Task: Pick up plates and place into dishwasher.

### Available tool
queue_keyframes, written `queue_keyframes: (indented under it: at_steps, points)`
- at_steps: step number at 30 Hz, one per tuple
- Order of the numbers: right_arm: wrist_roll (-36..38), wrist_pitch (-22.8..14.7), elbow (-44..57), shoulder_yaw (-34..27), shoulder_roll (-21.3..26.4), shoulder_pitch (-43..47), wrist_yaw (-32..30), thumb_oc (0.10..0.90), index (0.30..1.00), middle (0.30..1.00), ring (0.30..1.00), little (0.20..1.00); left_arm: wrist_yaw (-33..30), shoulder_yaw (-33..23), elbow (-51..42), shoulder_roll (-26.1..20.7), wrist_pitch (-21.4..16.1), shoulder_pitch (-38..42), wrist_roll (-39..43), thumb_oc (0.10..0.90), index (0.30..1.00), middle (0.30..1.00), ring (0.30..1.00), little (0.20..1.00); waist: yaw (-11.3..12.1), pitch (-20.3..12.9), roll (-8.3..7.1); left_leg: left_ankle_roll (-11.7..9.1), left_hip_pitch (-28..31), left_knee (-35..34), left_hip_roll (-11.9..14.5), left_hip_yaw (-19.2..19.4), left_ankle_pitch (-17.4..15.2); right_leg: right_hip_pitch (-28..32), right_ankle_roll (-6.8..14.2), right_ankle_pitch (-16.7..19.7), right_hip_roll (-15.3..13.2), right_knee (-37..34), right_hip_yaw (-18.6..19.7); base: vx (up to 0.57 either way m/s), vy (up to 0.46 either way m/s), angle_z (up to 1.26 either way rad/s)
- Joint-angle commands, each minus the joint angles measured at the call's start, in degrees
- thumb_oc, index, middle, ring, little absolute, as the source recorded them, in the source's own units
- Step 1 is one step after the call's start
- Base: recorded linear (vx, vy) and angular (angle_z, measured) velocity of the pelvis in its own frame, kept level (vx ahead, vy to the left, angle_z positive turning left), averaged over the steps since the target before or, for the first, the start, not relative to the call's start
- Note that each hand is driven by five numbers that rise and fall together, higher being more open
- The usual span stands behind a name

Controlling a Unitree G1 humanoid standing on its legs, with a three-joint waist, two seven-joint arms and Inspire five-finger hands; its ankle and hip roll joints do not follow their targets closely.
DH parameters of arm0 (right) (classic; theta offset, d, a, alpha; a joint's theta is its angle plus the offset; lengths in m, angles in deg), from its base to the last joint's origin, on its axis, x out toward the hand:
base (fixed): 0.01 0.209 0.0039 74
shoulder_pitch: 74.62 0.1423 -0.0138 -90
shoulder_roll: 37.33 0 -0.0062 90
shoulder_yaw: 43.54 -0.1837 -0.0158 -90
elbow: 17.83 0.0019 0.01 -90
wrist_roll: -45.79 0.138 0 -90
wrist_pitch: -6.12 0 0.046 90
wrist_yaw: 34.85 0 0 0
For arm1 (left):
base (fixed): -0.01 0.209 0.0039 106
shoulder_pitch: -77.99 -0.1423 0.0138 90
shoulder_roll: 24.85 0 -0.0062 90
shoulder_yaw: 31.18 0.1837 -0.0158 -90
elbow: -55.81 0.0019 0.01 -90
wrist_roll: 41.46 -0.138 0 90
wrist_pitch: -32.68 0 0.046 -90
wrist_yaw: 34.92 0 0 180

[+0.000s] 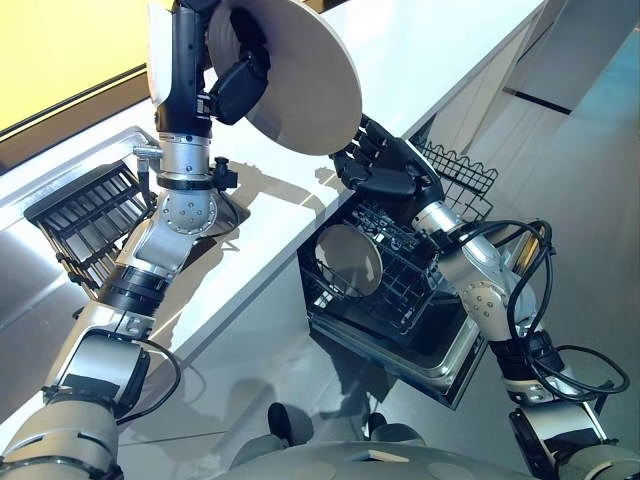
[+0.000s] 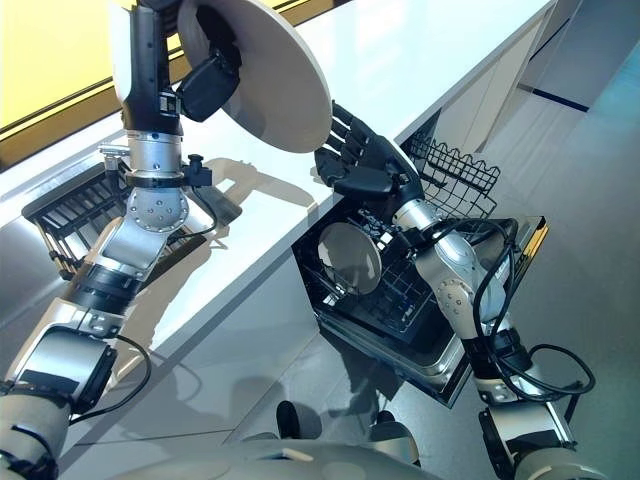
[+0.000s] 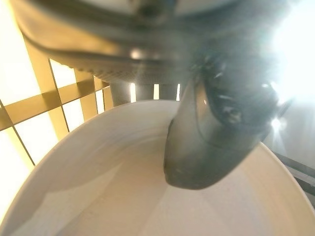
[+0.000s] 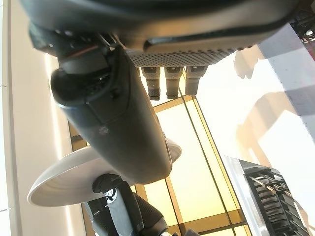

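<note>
My left hand is shut on a large white plate, held tilted high above the counter. In the left wrist view its thumb presses on the plate's inner face. My right hand is open, fingers spread, just below the plate's lower edge and apart from it. Seen from the right wrist, the plate hangs past that hand's thumb. Under the right hand the dishwasher rack is pulled out, and one plate stands upright in it.
The white counter runs from the far right down to the near left. A black dish rack sits in the sink at the left. A wire basket juts out behind the right hand. Grey floor lies to the right.
</note>
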Motion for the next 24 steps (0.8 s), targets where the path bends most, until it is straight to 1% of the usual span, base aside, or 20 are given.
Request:
queue_keyframes:
  at_steps: [1,7,8,9,11,13,14,15,16,17,18,19,20,21,24]
  points:
    - [0.95,-3.14,5.51,0.96,-1.79,8.54,1.85,0.800,0.900,0.900,0.900,0.900,-0.25,1.57,1.71,-0.92,-4.44,11.58,2.34,0.100,0.300,0.300,0.300,0.200,0.13,-8.33,0.44,-0.43,5.23,0.13,-1.53,0.31,-9.22,-3.98,0.21,3.89,2.80,0.41,-2.35,0.00,0.000,0.00]
    - [-0.51,-3.50,4.57,1.38,-1.86,8.73,0.98,0.800,0.900,0.900,0.900,0.900,0.22,1.83,0.71,-1.15,-3.81,12.54,3.16,0.100,0.300,0.300,0.300,0.200,0.27,-8.33,0.59,-0.48,5.11,0.13,-1.53,0.30,-9.12,-4.04,0.25,3.95,2.77,0.42,-2.48,-0.01,0.000,0.00]
    - [-1.45,-3.46,4.57,1.44,-1.84,8.84,0.43,0.800,0.900,0.900,0.900,0.900,0.33,1.92,0.67,-1.22,-3.84,12.67,3.49,0.100,0.300,0.300,0.300,0.200,0.27,-8.19,0.51,-0.41,4.85,0.13,-1.58,0.30,-8.52,-4.34,0.12,4.47,2.77,0.50,-2.45,0.00,0.000,0.00]
    - [-1.46,-3.45,4.56,1.44,-1.85,8.82,0.41,0.800,0.900,0.900,0.900,0.900,0.34,1.94,0.69,-1.21,-3.83,12.66,3.50,0.100,0.300,0.300,0.300,0.200,0.27,-8.29,0.57,-0.45,5.10,0.13,-1.57,0.21,-9.11,-4.04,0.24,3.97,2.79,0.42,-2.45,0.00,0.000,0.00]
    - [-2.05,-3.21,4.29,1.40,-1.63,8.96,-0.10,0.800,0.900,0.900,0.900,0.900,0.58,2.04,0.33,-1.04,-3.75,12.66,3.36,0.100,0.300,0.300,0.300,0.200,0.26,-8.32,0.55,-0.37,5.09,0.13,-1.63,0.15,-9.14,-4.02,0.23,3.96,2.81,0.39,-2.40,0.00,0.007,-0.01]
    - [-5.79,-3.87,3.84,1.22,-1.30,8.99,-1.63,0.800,0.900,0.900,0.900,0.900,1.22,2.11,-0.16,-1.14,-3.86,12.75,3.99,0.100,0.300,0.300,0.300,0.200,0.24,-8.24,0.48,-0.33,4.83,0.13,-1.65,0.20,-8.54,-4.31,0.13,4.43,2.79,0.47,-2.34,-0.02,0.002,0.00]
    - [-6.50,-3.99,3.74,1.16,-1.17,8.88,-1.85,0.800,0.900,0.900,0.900,0.900,1.34,2.12,-0.29,-1.16,-3.83,12.83,4.14,0.100,0.300,0.300,0.300,0.200,0.21,-8.34,0.53,-0.36,5.08,0.13,-1.65,0.12,-9.13,-4.03,0.26,3.93,2.81,0.40,-2.32,0.00,0.000,0.00]
    - [-10.07,-4.46,3.42,1.11,-0.61,8.93,-2.99,0.800,0.900,0.900,0.900,0.900,1.80,2.18,-0.77,-1.19,-3.94,13.00,4.33,0.100,0.300,0.300,0.300,0.200,0.17,-8.19,0.47,-0.32,4.81,0.13,-1.64,0.21,-8.53,-4.41,0.17,4.44,2.79,0.53,-2.29,0.04,0.008,0.00]
    - [-10.80,-4.57,3.24,1.08,-0.45,8.95,-3.37,0.800,0.900,0.900,0.900,0.900,1.94,2.18,-1.04,-1.13,-3.80,13.07,4.23,0.100,0.300,0.300,0.300,0.200,0.16,-8.30,0.54,-0.34,5.05,0.13,-1.63,0.14,-9.13,-4.13,0.29,3.96,2.80,0.44,-2.30,-0.04,0.001,0.00]
    - [-14.43,-5.03,2.83,1.11,-0.03,8.98,-4.44,0.800,0.900,0.900,0.900,0.900,1.90,2.33,-1.98,-1.14,-3.16,13.28,3.98,0.100,0.300,0.300,0.300,0.200,0.15,-8.16,0.52,-0.26,4.76,0.13,-1.70,0.14,-8.55,-4.46,0.18,4.46,2.81,0.51,-2.24,0.03,0.009,0.00]
    - [-15.75,-5.15,2.64,1.15,0.38,8.94,-4.98,0.800,0.900,0.900,0.900,0.900,1.96,2.42,-2.50,-1.26,-2.82,13.39,3.94,0.100,0.300,0.300,0.300,0.200,0.16,-8.28,0.58,-0.27,5.00,0.13,-1.70,0.04,-9.14,-4.17,0.32,3.97,2.83,0.41,-2.23,-0.04,0.000,0.00]
    - [-18.60,-5.21,2.27,1.25,0.82,8.95,-6.45,0.800,0.900,0.900,0.900,0.900,1.74,2.45,-3.54,-1.17,-2.00,13.46,3.14,0.100,0.300,0.300,0.300,0.200,0.16,-8.08,0.54,-0.18,4.80,0.13,-1.75,0.08,-8.60,-4.45,0.22,4.44,2.85,0.53,-2.17,0.04,0.008,-0.01]
    - [-19.15,-5.17,2.02,1.17,1.34,8.87,-6.68,0.800,0.900,0.900,0.900,0.900,1.66,2.43,-4.00,-1.36,-1.69,13.41,3.04,0.100,0.300,0.300,0.300,0.200,0.15,-8.18,0.60,-0.20,5.07,0.13,-1.77,-0.02,-9.22,-4.14,0.34,3.96,2.89,0.44,-2.15,-0.03,-0.001,-0.01]
    - [-19.28,-5.08,1.60,1.25,1.94,8.73,-7.04,0.800,0.900,0.900,0.900,0.900,1.80,2.21,-5.05,-1.64,-1.13,13.24,3.01,0.100,0.300,0.300,0.300,0.200,0.20,-8.01,0.56,-0.11,4.84,0.13,-1.81,-0.02,-8.64,-4.43,0.24,4.47,2.91,0.54,-2.12,0.00,0.000,0.00]
    - [-18.74,-5.17,1.11,1.32,2.49,8.43,-7.85,0.800,0.900,0.900,0.900,0.900,2.36,1.75,-7.18,-1.79,0.57,12.69,2.80,0.100,0.300,0.300,0.300,0.200,0.41,-7.96,0.53,-0.04,4.80,0.13,-1.91,-0.25,-8.73,-4.36,0.24,4.36,2.95,0.54,-2.14,0.00,-0.001,-0.01]
